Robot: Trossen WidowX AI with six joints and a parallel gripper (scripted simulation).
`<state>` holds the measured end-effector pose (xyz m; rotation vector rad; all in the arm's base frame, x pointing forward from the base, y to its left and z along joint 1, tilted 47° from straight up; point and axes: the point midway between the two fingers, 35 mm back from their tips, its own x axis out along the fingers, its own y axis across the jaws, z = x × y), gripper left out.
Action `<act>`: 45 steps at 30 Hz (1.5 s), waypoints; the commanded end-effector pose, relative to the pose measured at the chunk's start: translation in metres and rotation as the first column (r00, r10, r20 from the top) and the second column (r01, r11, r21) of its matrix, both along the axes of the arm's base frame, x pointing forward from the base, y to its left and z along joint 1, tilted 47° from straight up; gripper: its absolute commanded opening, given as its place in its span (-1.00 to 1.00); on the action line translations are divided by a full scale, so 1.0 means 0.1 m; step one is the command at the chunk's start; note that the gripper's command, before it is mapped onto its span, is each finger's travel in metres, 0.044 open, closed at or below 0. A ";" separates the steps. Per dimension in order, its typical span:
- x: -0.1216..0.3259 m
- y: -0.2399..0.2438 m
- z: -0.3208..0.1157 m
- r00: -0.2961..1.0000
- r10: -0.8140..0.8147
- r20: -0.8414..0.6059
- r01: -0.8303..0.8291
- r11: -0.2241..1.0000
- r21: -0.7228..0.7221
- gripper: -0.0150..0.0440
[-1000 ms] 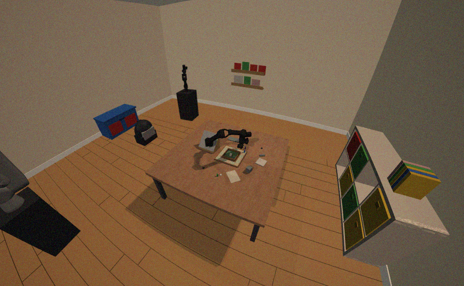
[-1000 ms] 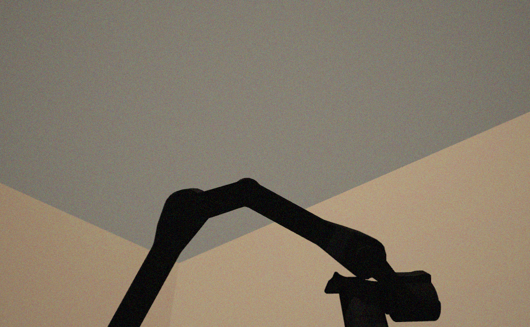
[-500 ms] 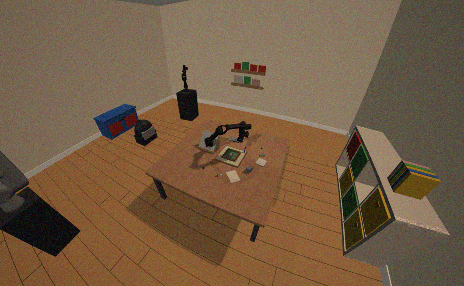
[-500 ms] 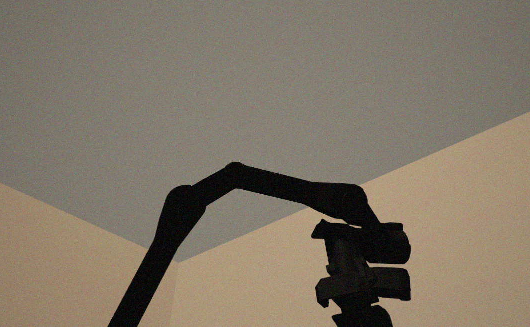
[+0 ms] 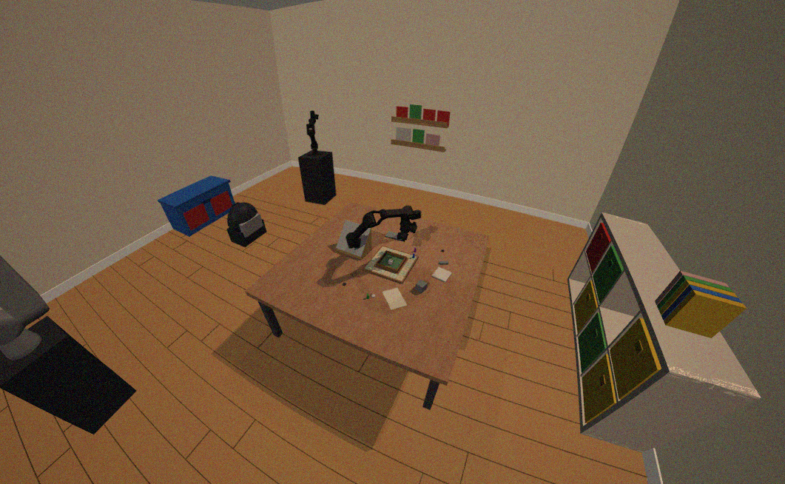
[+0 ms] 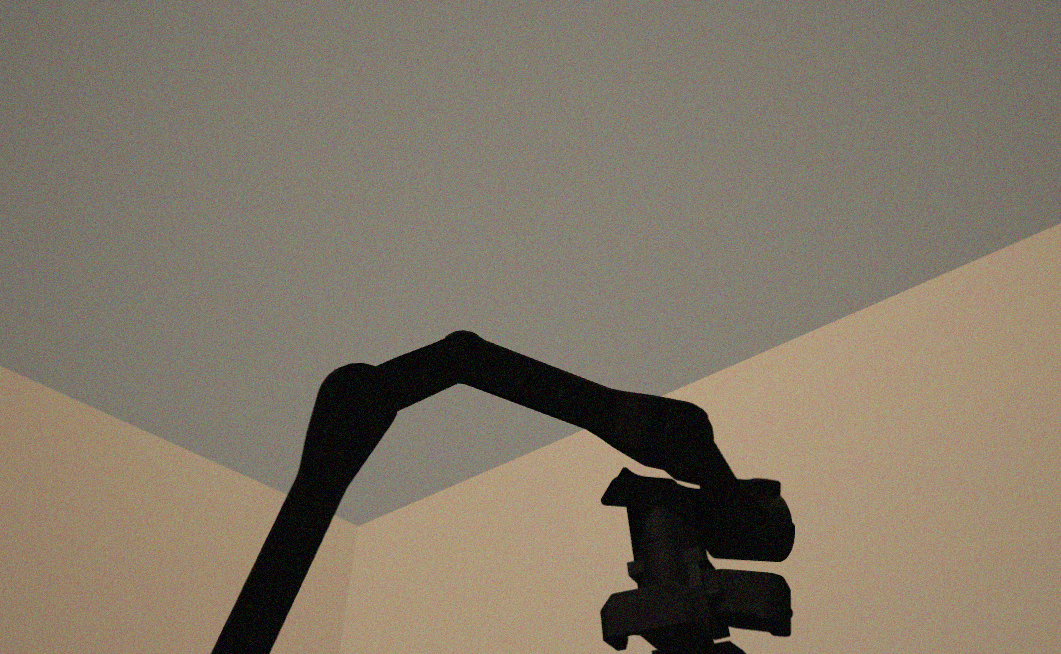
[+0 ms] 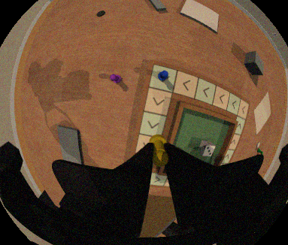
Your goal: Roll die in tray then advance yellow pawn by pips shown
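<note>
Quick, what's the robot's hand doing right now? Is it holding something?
Hand: closed on the yellow pawn, held above the board.

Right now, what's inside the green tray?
In the wrist view, the white die lies in the green tray. The tray's near part is hidden behind the gripper, shut on the yellow pawn.

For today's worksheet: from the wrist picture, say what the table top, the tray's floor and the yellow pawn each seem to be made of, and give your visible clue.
Table top: looks like wood with a matte finish, brown and faintly mottled, no glare.
Tray floor: flat dull green inside a brown frame, perhaps felt or paint; cannot tell which.
Yellow pawn, clamped in the gripper: smooth, evenly coloured, likely plastic or painted wood.
</note>
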<state>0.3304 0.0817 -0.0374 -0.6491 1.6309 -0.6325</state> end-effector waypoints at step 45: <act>-1.17 -0.51 -0.62 1.000 -0.005 0.003 0.005 1.000 0.002 -0.49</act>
